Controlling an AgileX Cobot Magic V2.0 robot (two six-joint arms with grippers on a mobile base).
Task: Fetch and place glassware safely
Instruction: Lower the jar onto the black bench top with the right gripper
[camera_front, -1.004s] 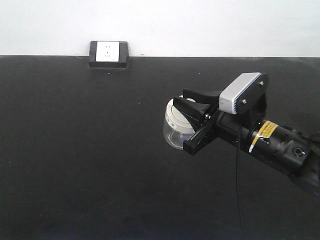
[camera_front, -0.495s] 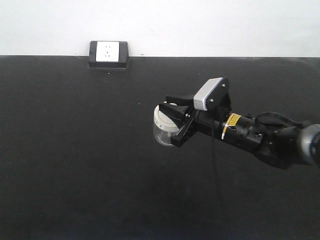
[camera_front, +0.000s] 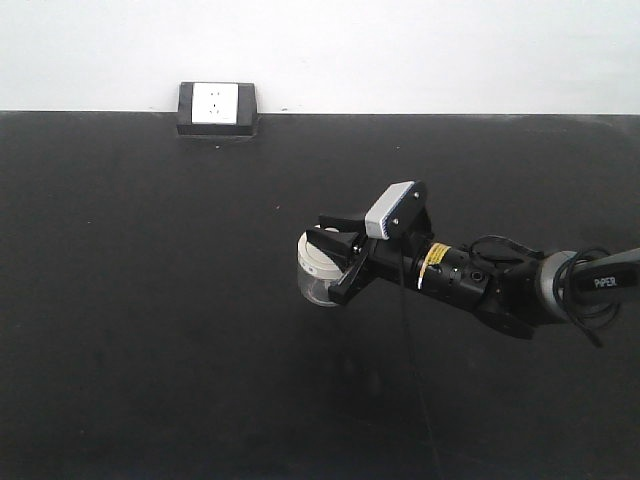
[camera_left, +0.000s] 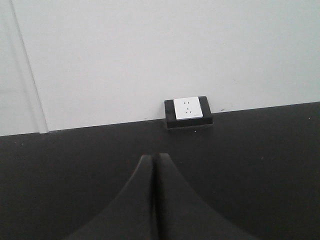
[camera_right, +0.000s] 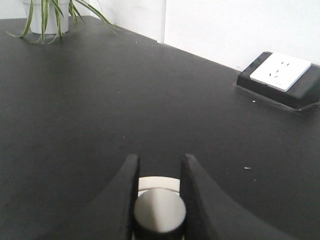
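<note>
The right gripper (camera_front: 335, 262) pinches the glass jar (camera_front: 318, 272) by its lid knob (camera_right: 159, 214), mid-surface. The lid could lift off, seemingly unsecured, dropping the glass. The left gripper (camera_left: 152, 200) is pressed together.

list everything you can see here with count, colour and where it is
glass jar: 1, clear with a cream-white lid, over the black table near the centre, gripped at the lid knob
wall socket: 1, white on a black base, at the table's far edge against the wall
potted plant: 1, green leaves in a white pot, far corner in the right wrist view
table: 1, black, fills the scene
wall: 1, white, behind the table
right gripper: 1, black, shut on the jar's knob
left gripper: 1, black, shut, holding nothing
</note>
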